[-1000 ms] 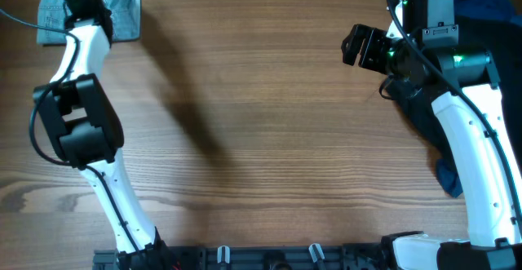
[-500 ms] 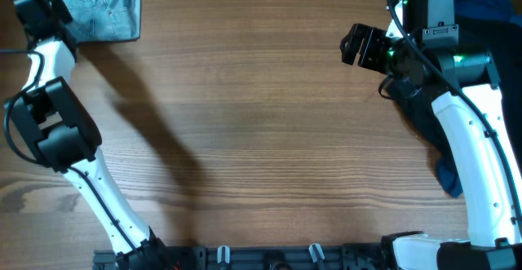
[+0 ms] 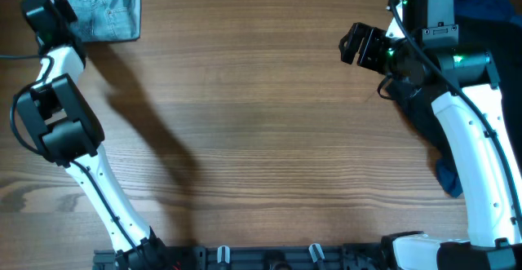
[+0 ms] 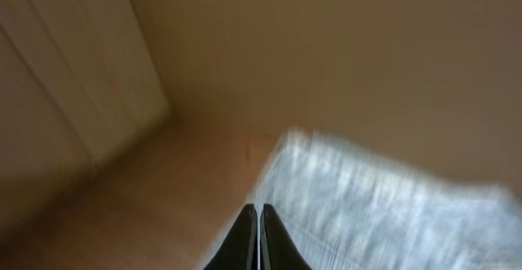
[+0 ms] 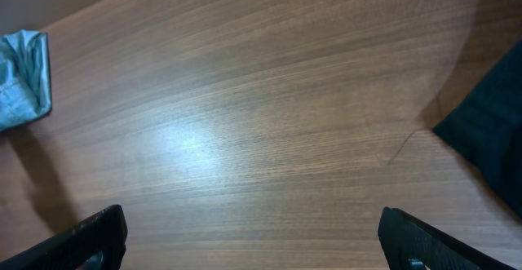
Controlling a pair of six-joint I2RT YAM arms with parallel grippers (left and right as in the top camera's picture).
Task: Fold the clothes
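Two white-and-black robot arms work over a brown wood-grain tabletop (image 3: 245,123). The light-blue faded denim garment (image 3: 106,9) lies folded in the far left corner of the tabletop, with seams and stitching showing on its upper face. Its left part is hidden under the wrist of the left arm (image 3: 61,127), which reaches up to that corner.

The left wrist view is blurred. In it the two dark fingertips (image 4: 248,239) of the left jaws are pressed together with only a hairline slit between them, and nothing is caught in them. They point at an edge of the pale denim. Whether they touch the cloth cannot be told.

The right arm (image 3: 477,148) stands on the right side. The right jaws are spread wide and hold nothing. Their fingertips (image 5: 98,236) sit at the two lower corners of the right wrist view, over bare wood.

A dark navy cloth garment (image 3: 492,1) lies along the right edge, from the far right corner toward the near side. It is partly covered by the right arm and well apart from the denim. In the right wrist view the denim shows as a small blue fold at the left edge.
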